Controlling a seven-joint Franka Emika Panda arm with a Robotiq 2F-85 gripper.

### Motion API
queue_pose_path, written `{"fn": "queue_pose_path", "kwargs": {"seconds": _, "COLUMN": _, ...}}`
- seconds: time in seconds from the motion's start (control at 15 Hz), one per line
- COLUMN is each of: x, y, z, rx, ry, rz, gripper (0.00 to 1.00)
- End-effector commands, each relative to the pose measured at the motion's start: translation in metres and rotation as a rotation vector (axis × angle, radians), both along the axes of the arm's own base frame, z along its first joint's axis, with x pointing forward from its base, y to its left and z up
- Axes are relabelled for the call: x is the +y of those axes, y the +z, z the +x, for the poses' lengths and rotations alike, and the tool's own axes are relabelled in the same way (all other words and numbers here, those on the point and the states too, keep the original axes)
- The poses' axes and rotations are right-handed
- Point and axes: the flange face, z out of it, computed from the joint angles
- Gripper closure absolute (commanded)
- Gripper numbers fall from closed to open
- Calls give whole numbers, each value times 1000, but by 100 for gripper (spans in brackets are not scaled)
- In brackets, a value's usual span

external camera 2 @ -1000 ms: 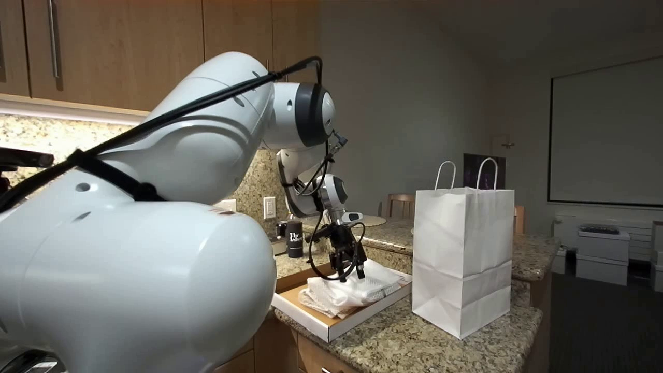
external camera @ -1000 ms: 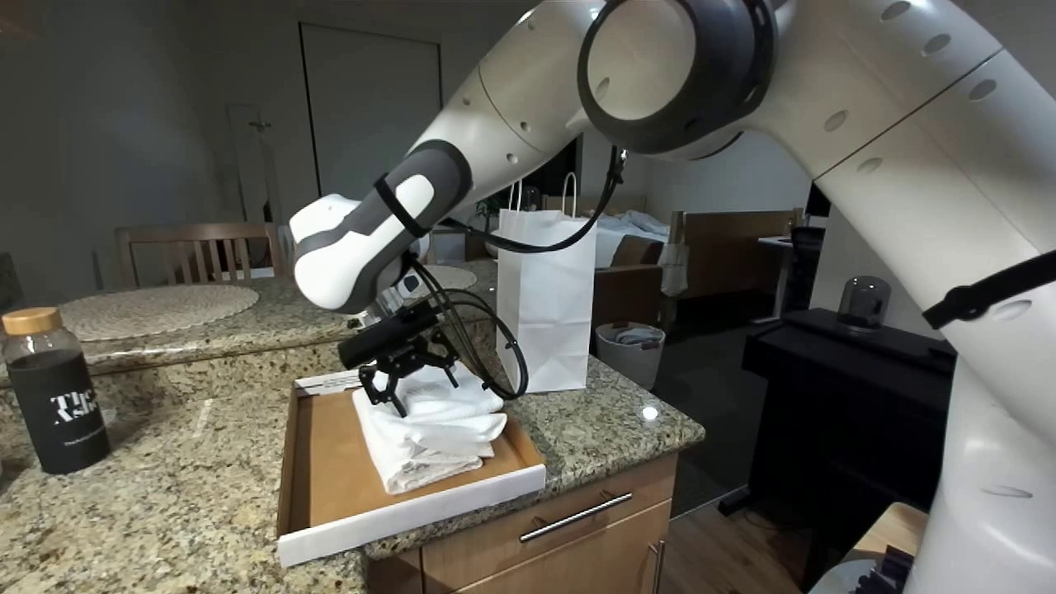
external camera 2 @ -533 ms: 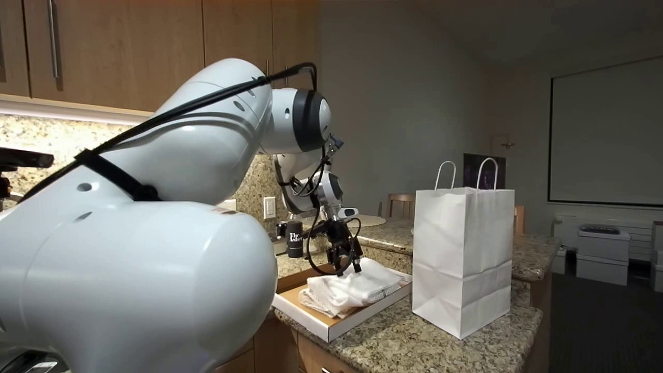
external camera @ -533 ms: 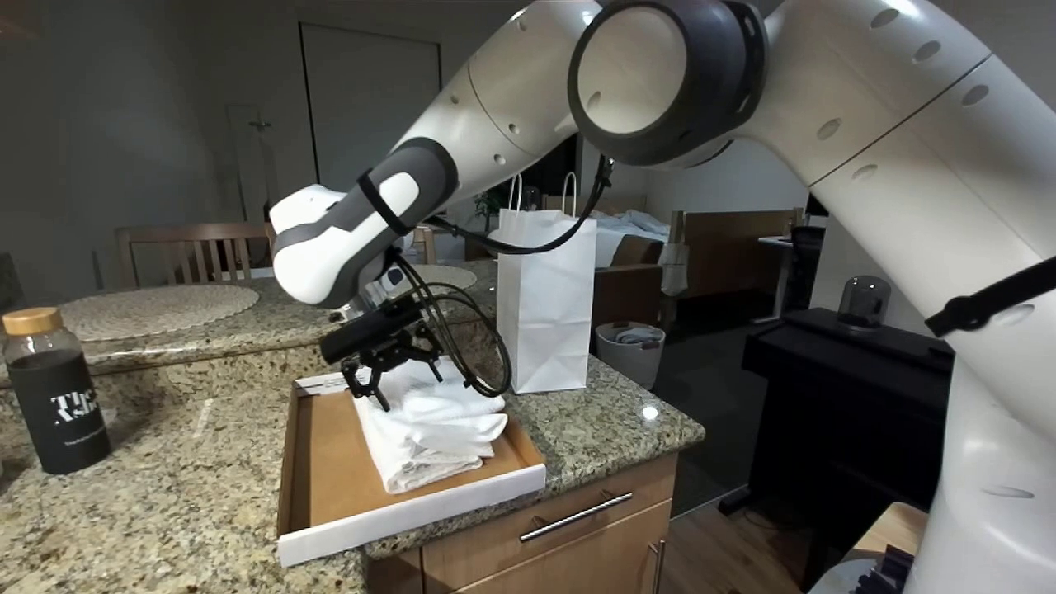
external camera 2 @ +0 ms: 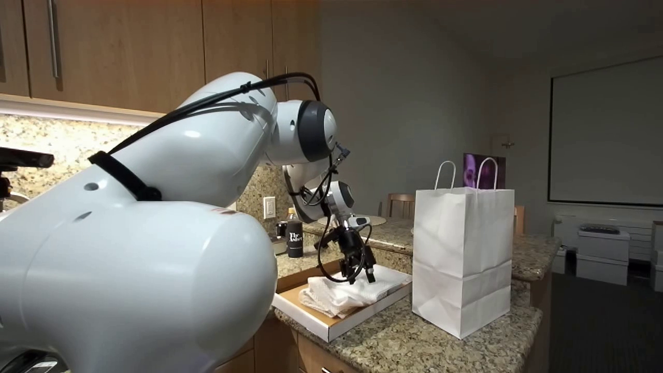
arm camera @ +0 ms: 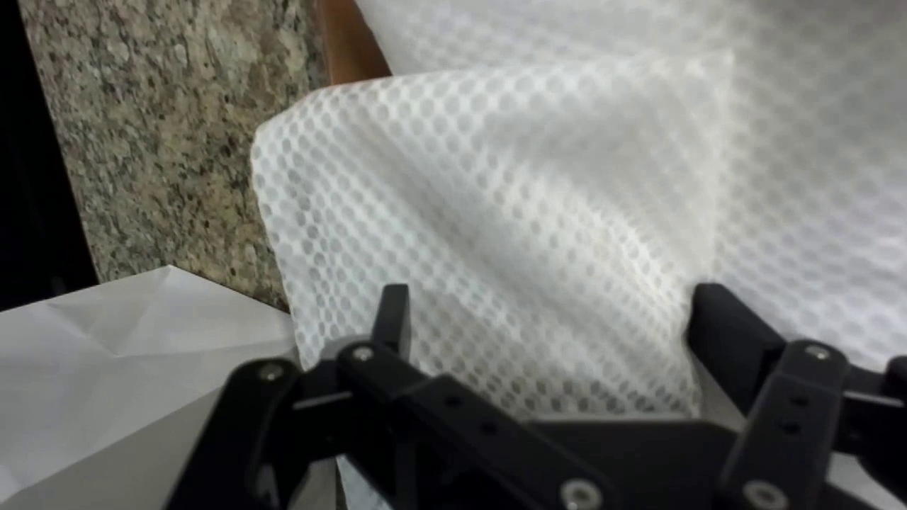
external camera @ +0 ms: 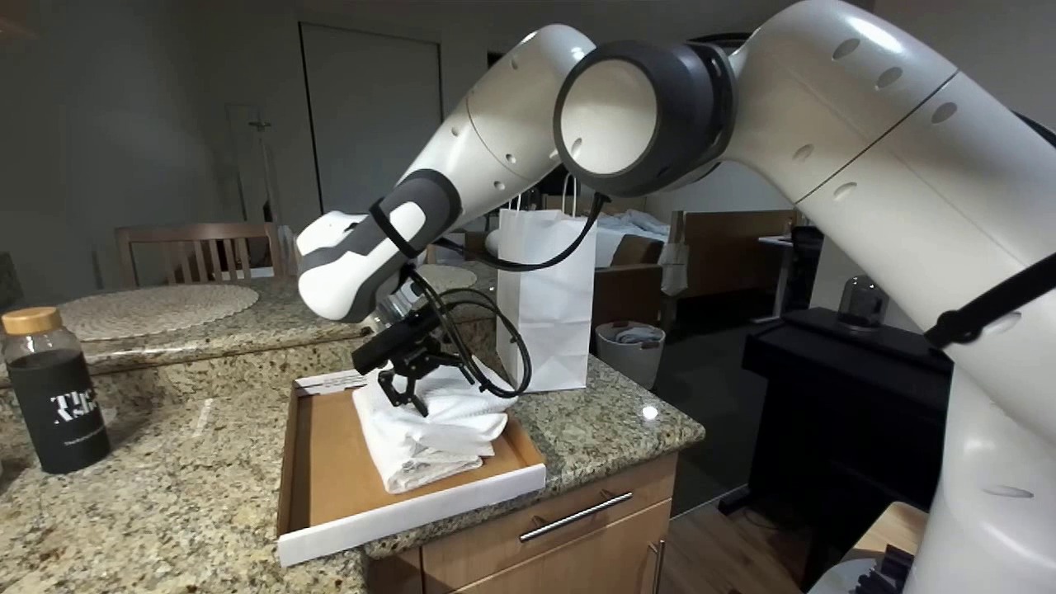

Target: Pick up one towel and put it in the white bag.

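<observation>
Folded white waffle-weave towels lie stacked in a shallow tray in both exterior views. My gripper is over the far part of the stack. In the wrist view the gripper is open, with a loose fold of the top towel under and between its fingers. The right fingertip presses against or lies very close to the cloth. The white paper bag stands upright beside the tray, handles up; its side shows in the wrist view. The bag's inside is hidden.
A dark bottle with a wooden cap stands on the granite counter away from the bag. A raised counter ledge with a woven mat runs behind the tray. The counter's edge is near the bag. Cables loop beside the gripper.
My gripper first moved up and left in both exterior views, then back right and down to the towels. The top towel's edge sticks out slightly more towards the bag. The bag and tray have not moved.
</observation>
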Motion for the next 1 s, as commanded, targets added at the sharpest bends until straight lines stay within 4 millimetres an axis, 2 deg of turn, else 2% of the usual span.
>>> {"fn": "queue_pose_path", "kwargs": {"seconds": 0.0, "x": -3, "y": 11, "z": 2, "rx": 2, "ry": -12, "rz": 5, "gripper": 0}}
{"fn": "queue_pose_path", "kwargs": {"seconds": 0.2, "x": 13, "y": 25, "z": 4, "rx": -28, "ry": 23, "rz": 38, "gripper": 0}}
{"fn": "queue_pose_path", "kwargs": {"seconds": 0.4, "x": 27, "y": 24, "z": 10, "rx": -33, "ry": 36, "rz": 44, "gripper": 0}}
{"fn": "queue_pose_path", "kwargs": {"seconds": 0.6, "x": 26, "y": 11, "z": 12, "rx": -19, "ry": 33, "rz": 24, "gripper": 0}}
{"fn": "queue_pose_path", "kwargs": {"seconds": 0.93, "x": 23, "y": 2, "z": 6, "rx": -11, "ry": 31, "rz": 13, "gripper": 0}}
